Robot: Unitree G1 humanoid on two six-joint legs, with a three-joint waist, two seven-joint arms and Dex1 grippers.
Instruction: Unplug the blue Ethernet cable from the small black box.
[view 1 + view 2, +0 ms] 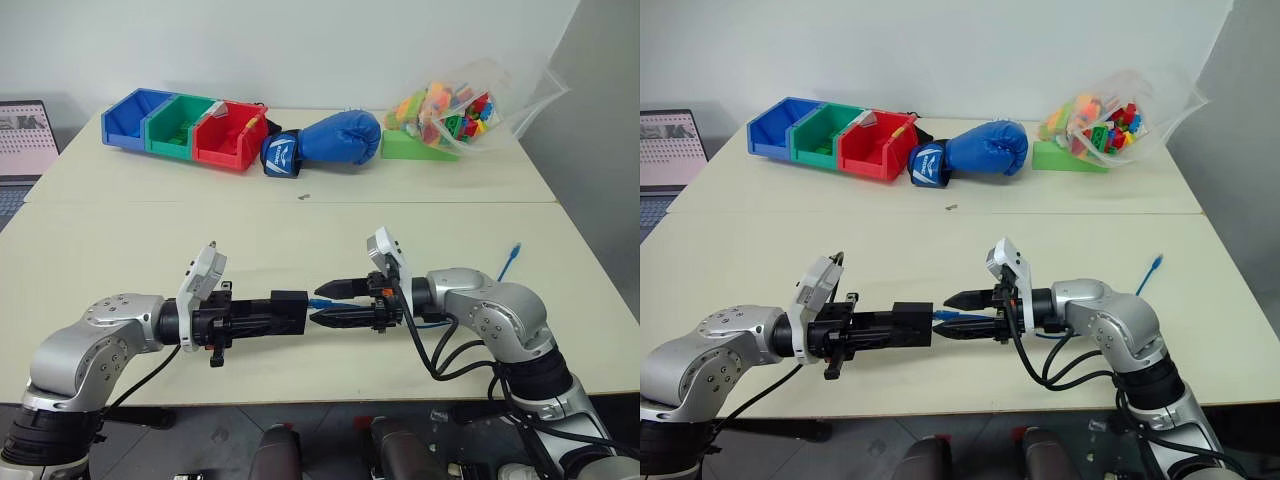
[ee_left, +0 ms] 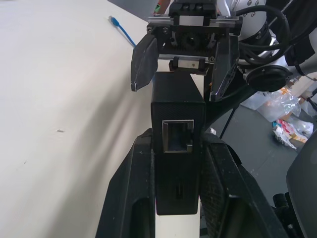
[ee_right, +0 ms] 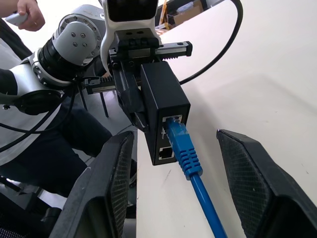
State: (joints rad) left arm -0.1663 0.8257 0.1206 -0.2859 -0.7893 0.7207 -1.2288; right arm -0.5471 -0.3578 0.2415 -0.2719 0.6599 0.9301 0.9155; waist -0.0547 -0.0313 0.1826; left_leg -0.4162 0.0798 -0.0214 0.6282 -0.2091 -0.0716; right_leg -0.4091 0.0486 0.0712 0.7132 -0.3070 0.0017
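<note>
Here, the small black box (image 3: 163, 106) was held clamped between the fingers of the left gripper (image 1: 290, 312), above the near edge of the table (image 1: 300, 230). The blue Ethernet cable (image 3: 185, 151) was seen plugged into the box's upper port. The right gripper (image 1: 330, 303) was kept open, its fingers (image 3: 257, 178) set on either side of the plug without touching it. The cable's far plug (image 1: 514, 247) was lying on the table.
</note>
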